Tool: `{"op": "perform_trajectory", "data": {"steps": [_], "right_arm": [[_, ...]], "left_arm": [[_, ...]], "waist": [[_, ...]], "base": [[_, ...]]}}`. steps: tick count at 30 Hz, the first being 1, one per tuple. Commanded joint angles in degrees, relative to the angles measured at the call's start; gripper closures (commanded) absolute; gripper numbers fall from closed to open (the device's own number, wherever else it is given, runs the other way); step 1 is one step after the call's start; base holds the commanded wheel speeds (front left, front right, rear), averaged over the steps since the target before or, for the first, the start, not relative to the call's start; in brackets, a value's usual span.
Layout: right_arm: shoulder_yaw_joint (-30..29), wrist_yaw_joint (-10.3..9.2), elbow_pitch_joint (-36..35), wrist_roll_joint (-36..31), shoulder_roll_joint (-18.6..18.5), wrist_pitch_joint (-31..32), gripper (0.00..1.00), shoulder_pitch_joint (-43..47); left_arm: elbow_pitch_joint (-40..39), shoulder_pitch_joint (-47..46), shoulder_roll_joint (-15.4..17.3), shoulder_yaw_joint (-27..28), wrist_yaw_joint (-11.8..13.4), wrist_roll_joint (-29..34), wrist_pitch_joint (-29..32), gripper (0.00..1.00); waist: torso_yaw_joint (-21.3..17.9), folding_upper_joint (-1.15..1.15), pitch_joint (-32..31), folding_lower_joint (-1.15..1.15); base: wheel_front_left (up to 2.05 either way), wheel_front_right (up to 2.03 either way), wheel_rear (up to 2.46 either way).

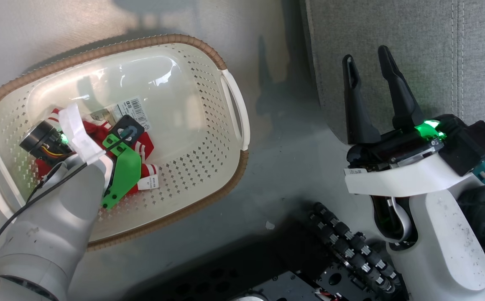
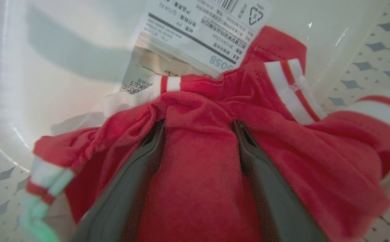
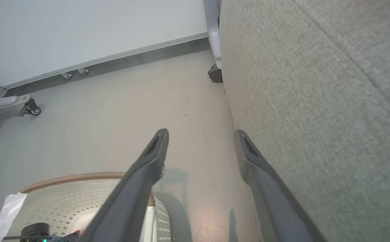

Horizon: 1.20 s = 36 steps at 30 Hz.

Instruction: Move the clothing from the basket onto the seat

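**Left pincer point(image 2: 198, 124) spread and sunk into the red clothing point(image 2: 282, 141); right pincer point(image 1: 366, 54) spread beside the seat point(image 1: 393, 33).**

The left pincer's two long, dark, tapered fingers stand apart with their tips buried in soft, creased red fabric, which bulges up as a ridge between them. The clothing, with white-striped cuffs at either side, lies bunched on the smooth cream bottom of the basket point(image 1: 209, 138) and partly over the printed paper label point(image 2: 208, 33). The basket's rounded walls are pierced with small diamond holes under a brown woven-look rim, and it has white handles. The right pincer, fingers also apart and holding nothing, hangs over the glossy grey floor point(image 1: 292, 167), just beside the seat's coarse woven grey cushion with its stitched seams.
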Motion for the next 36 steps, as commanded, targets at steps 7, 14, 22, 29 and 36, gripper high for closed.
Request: {"op": "perform_trajectory", "data": {"steps": [7,14,22,29,36], "right_arm": [[-0.03,0.0,-0.16,0.22,-0.06,-0.28,0.0,-0.84],[-0.51,0.0,-0.45,0.2,-0.06,-0.28,0.0,-1.18],[-1.46,0.0,-0.51,-1.08,-0.06,-0.28,0.0,-1.42],[-2.51,0.0,-0.24,-3.9,-0.09,-0.27,0.0,-0.14],[-4.46,0.0,0.25,-6.75,-0.11,-0.27,0.0,1.87]], "left_arm": [[0.63,-0.87,0.77,0.35,0.34,-1.44,6.78,1.0],[0.71,-0.99,2.51,-0.73,0.27,-1.58,7.56,1.0],[-0.25,-0.59,1.81,-0.97,-0.2,-2.89,2.14,1.0],[-2.21,0.39,-1.99,0.15,-0.63,-5.89,-5.19,1.0],[-4.6,2.31,-6.16,1.51,-0.8,-9.33,-12.66,1.0]], "waist": [[-0.3,0.0,0.64,-0.01],[-0.53,0.0,0.81,-0.01],[0.5,0.0,-1.05,-0.01],[3.76,0.0,-6.0,-0.01],[7.47,0.0,-12.53,-0.01]], "base": [[0.0,0.0,0.0],[0.0,0.0,0.0],[0.0,0.0,0.0],[0.0,0.0,0.0],[0.0,0.0,0.0]]}}
